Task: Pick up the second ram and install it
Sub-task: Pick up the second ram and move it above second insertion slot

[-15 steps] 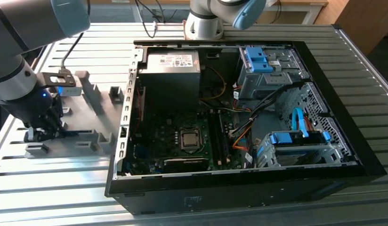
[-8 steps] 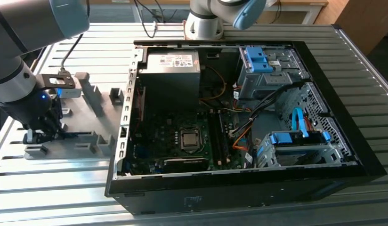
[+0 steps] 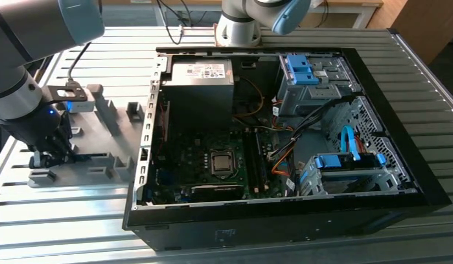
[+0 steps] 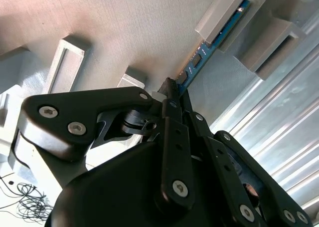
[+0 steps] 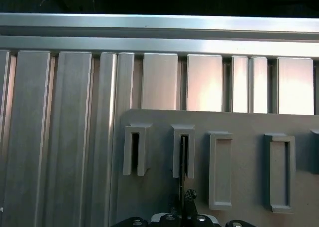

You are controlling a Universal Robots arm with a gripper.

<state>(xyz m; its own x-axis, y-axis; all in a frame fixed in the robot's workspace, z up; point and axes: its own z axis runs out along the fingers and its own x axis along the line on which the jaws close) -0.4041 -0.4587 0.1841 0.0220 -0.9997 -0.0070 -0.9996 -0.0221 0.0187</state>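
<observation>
Slatted desk (image 3: 65,220); open computer case (image 3: 285,225) well apart from end effector (image 4: 174,87). Grey fixture (image 5: 164,122) directly beneath, second ram (image 4: 209,46) standing edge-up in slot (image 5: 183,137). End effector apparently pinched shut on ram's middle. Risk: strip tilting, binding in slot, or slipping free.

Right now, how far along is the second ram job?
Done: the grasp. The fingers are closed on the second ram. In hand: the ram sits in its grey fixture slot, not yet lifted. Left: getting it out and into the open computer case.
</observation>
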